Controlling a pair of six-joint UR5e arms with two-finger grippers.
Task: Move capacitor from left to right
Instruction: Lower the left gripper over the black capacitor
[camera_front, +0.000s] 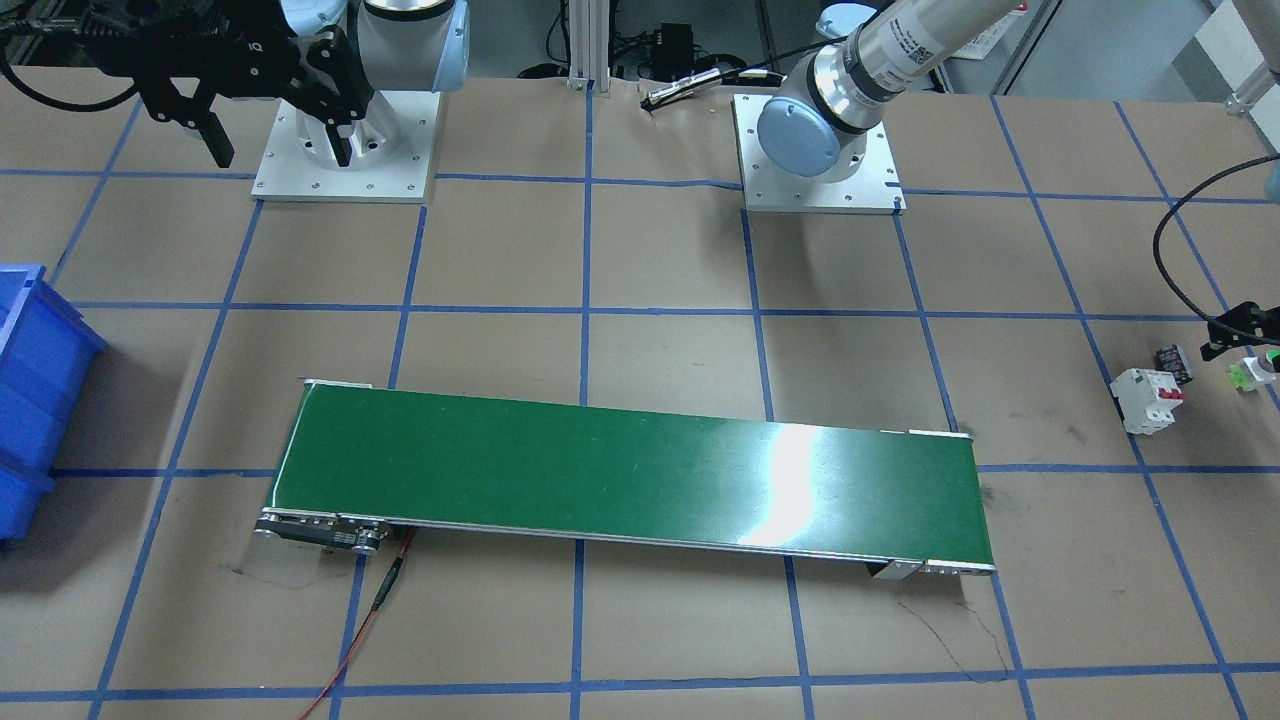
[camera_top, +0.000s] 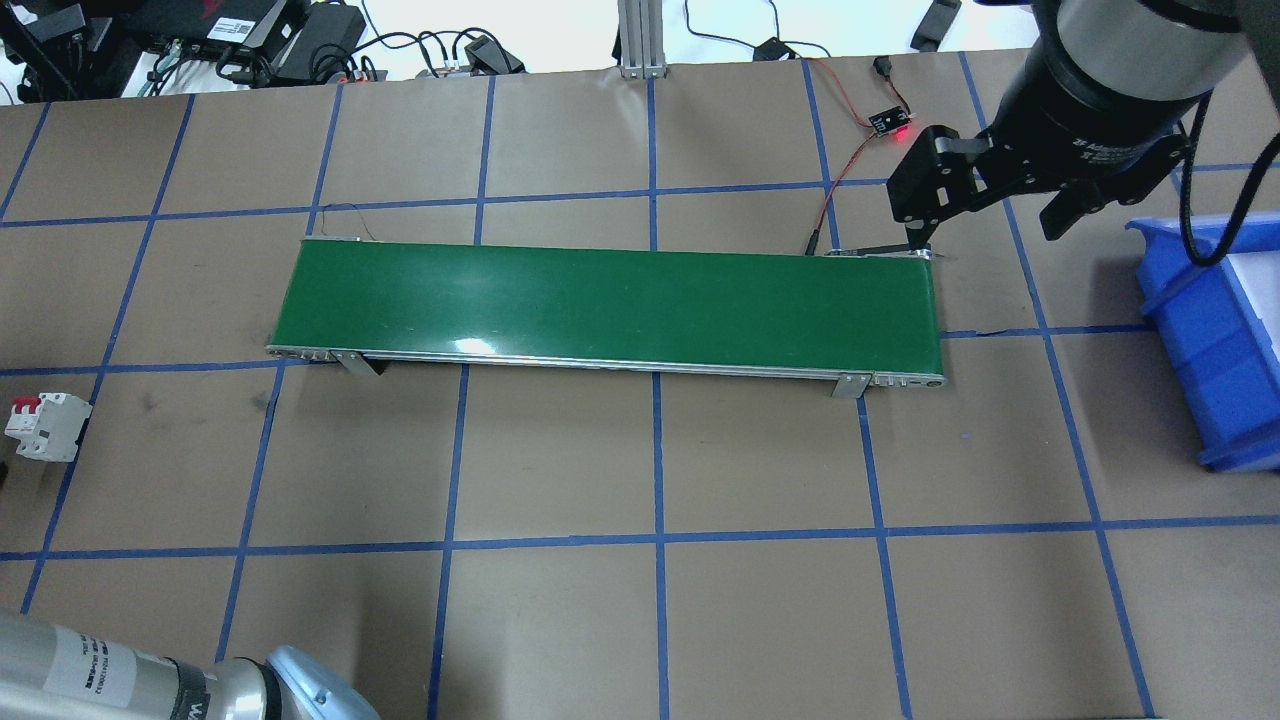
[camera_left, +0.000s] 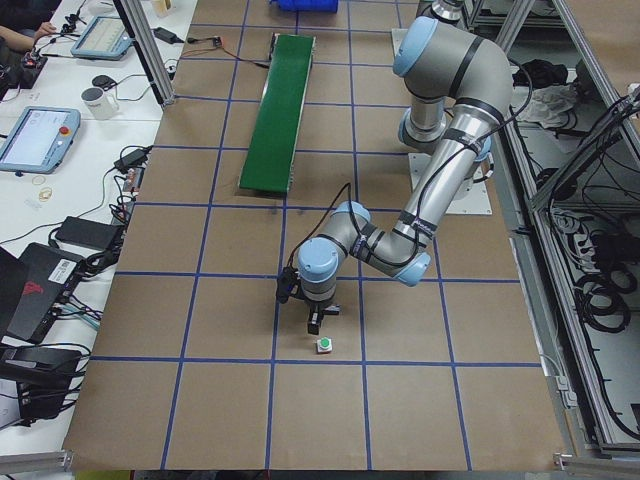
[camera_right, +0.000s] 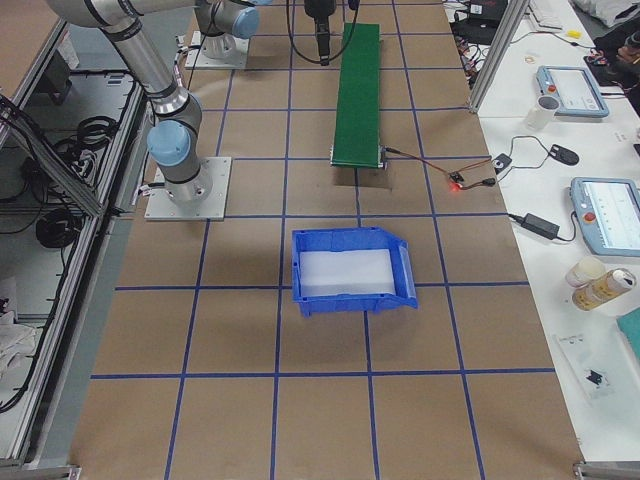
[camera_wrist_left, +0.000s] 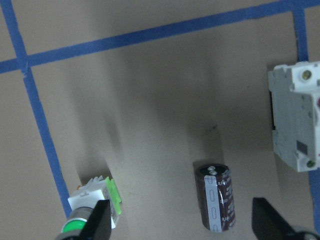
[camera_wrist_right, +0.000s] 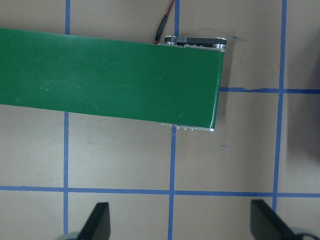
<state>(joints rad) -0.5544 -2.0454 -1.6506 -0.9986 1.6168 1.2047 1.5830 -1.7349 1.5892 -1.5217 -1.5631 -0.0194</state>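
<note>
The capacitor (camera_wrist_left: 216, 197), a stubby black cylinder with a silvery stripe, lies on its side on the brown table. It sits between the white breaker (camera_wrist_left: 295, 120) and the white-and-green push button (camera_wrist_left: 92, 210). It also shows in the front view (camera_front: 1173, 362). My left gripper (camera_wrist_left: 180, 212) is open and hovers above it, with the capacitor between the two fingers; it also shows in the front view (camera_front: 1238, 335). My right gripper (camera_top: 988, 215) is open and empty, high over the conveyor's right end.
A long green conveyor belt (camera_top: 610, 300) crosses the table's middle. A blue bin (camera_top: 1210, 330) stands at the right edge. A red wire and a small sensor board (camera_top: 890, 122) lie behind the belt's right end. Blue tape lines grid the table.
</note>
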